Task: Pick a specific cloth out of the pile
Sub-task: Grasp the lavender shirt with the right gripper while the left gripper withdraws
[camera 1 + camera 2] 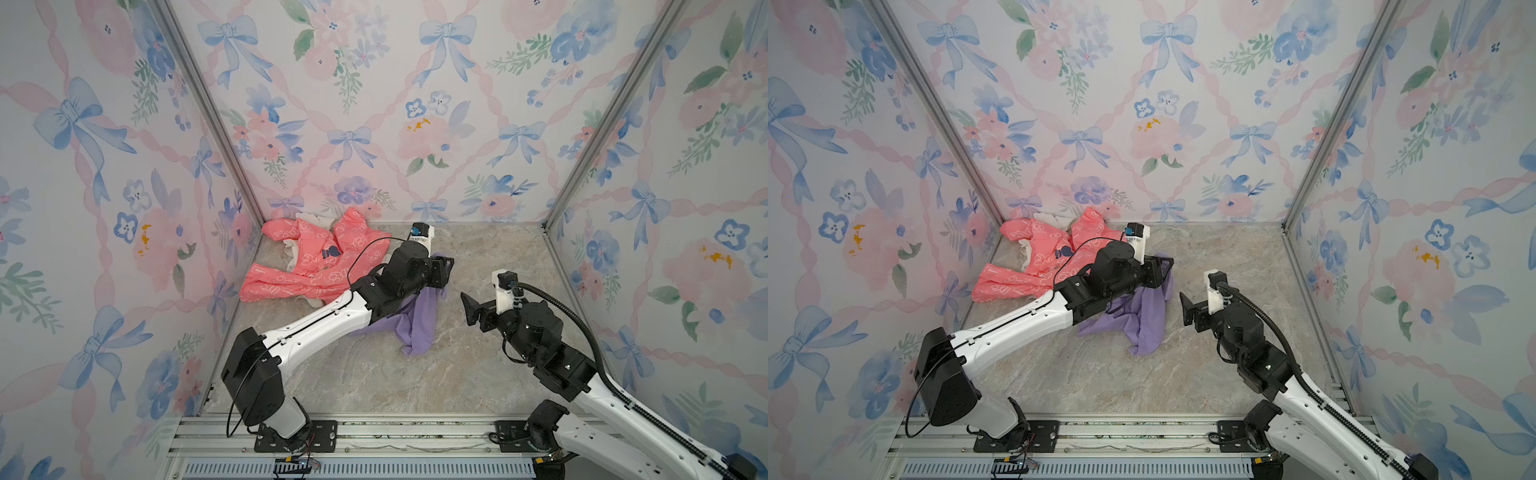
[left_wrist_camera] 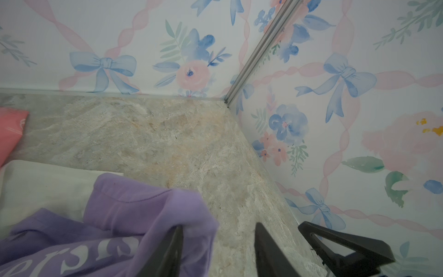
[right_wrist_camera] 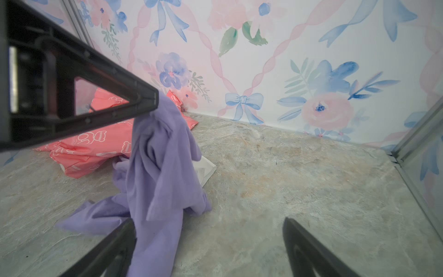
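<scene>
Nearest, the table (image 1: 415,382) is seen bare, so wide room for moving is judged there. The right gripper (image 1: 471,309) is held open and empty just beside the cloth (image 1: 417,328). The cloth is draped over one finger of the left gripper (image 2: 218,239), whose jaws stand apart, and its lower part rests on the table, out of the pile (image 1: 316,257). Only freeing it seems left. Farthest, the pile is crowded against the back wall (image 1: 415,124).

My left arm (image 1: 324,320) hides part of the cloth (image 1: 417,328), its lettering (image 2: 96,254) is cut off at the frame edge, and the white shirt (image 1: 309,217) is mostly buried under the pink jacket (image 1: 291,278).
</scene>
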Tool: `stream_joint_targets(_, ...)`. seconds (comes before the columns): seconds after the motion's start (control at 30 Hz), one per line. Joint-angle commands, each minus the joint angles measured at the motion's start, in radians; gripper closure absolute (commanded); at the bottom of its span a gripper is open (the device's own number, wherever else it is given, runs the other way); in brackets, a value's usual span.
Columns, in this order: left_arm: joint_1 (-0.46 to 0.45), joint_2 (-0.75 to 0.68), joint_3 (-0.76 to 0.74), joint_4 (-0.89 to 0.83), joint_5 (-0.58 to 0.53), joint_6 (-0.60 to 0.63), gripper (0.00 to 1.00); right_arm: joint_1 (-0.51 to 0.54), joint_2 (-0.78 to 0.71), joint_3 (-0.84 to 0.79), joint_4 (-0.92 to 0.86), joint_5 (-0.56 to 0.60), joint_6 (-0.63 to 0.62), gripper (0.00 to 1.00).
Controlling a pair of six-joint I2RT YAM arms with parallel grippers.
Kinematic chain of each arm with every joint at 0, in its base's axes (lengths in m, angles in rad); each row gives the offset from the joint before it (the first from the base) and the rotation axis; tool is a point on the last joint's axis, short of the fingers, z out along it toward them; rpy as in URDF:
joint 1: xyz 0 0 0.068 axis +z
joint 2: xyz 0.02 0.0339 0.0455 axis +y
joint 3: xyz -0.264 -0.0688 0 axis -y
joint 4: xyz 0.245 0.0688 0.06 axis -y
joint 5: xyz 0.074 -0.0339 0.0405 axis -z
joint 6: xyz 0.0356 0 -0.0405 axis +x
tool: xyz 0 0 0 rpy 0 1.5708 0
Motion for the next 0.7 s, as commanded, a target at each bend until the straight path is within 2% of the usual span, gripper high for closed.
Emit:
stream_joint_targets(0.0,0.001,-0.034,-0.033,0.042,-0.034,0.057,0.29,-0.031,-0.031,-0.025,-0.040,0.042,0.042,0.03)
stream_joint_targets(0.13,0.002,-0.129,-0.103,0.042,-0.182,0.114,0.03,-0.036,-0.023,-0.022,-0.043,0.011,0.047,0.03)
stream_joint_targets(0.3,0.027,-0.284,-0.229,0.041,-0.353,0.159,0.02,-0.037,0.070,0.014,-0.025,-0.078,0.049,0.03)
stream_joint_targets(0.43,0.088,-0.417,-0.352,0.040,-0.383,0.158,0.02,-0.022,0.213,0.086,-0.028,-0.140,0.042,0.03)
stream_joint_targets(0.67,0.187,-0.667,-0.568,-0.003,-0.451,0.200,0.02,0.037,0.548,0.316,-0.084,-0.193,0.010,0.03)
